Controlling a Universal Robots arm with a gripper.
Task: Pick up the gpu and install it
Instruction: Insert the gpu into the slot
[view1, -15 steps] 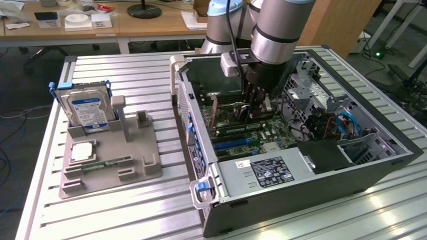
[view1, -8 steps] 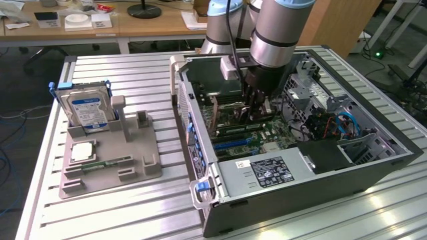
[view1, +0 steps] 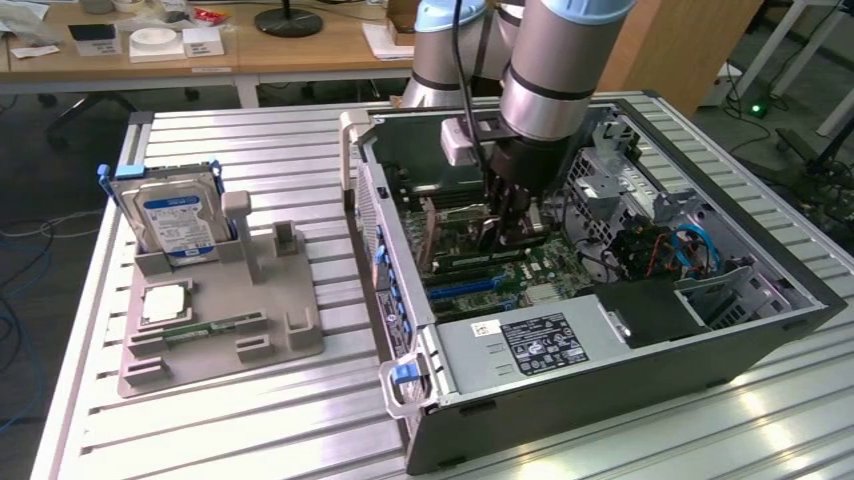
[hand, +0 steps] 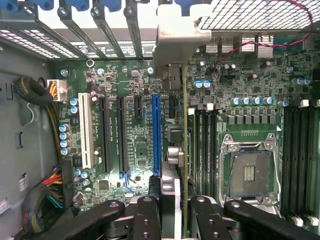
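Observation:
The gpu (hand: 176, 165) stands edge-on in the wrist view, a thin card running from my fingers to its silvery bracket (hand: 180, 37) at the case's rear slot openings. My gripper (hand: 175, 212) is shut on the gpu, one black finger (hand: 146, 217) on each side. The card sits just beside the long blue slot (hand: 156, 132) of the motherboard; I cannot tell whether it touches a slot. In the exterior view my gripper (view1: 514, 230) reaches down into the open computer case (view1: 747, 330), with the gpu (view1: 497, 243) dark beneath it.
The empty CPU socket (hand: 249, 172) and black memory slots (hand: 205, 150) lie beside the card. Cable bundles (hand: 47, 195) crowd one case wall. On the exterior view's left a grey holder (view1: 287, 340) carries a hard drive (view1: 174, 215), a CPU chip (view1: 163, 303) and a memory stick (view1: 214, 326).

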